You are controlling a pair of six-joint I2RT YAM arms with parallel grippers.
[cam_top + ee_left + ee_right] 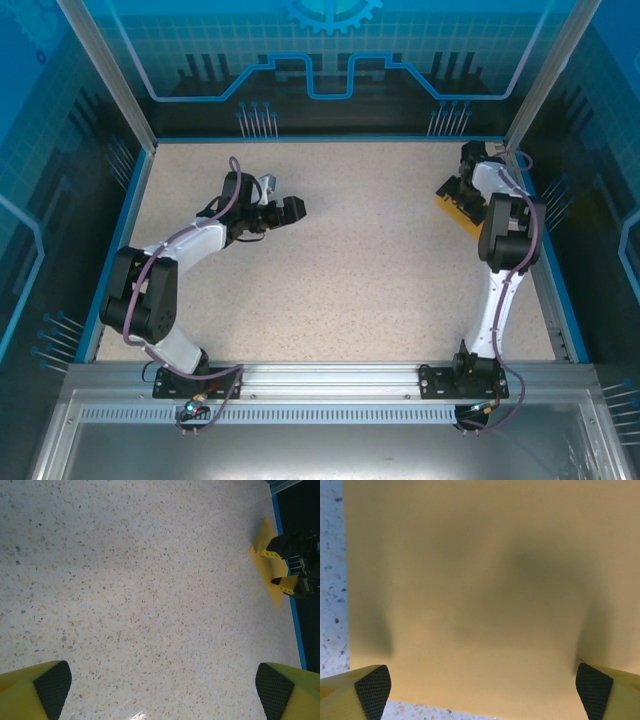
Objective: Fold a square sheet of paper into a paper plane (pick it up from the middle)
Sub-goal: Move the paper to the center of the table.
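top external view: from the near rail the left arm bends inward, the left pincer (290, 210) spread wide over bare speckled desk (360, 290). the right arm stretches along the right edge, the right pincer (458, 192) spread wide, low over the flat orange paper (455, 213) near the far right corner. blue walls (330, 60) stand behind.

A speckled beige table (380, 270), blue-edged, bears one flat orange square sheet of paper (456, 213) (near its far-right edge).
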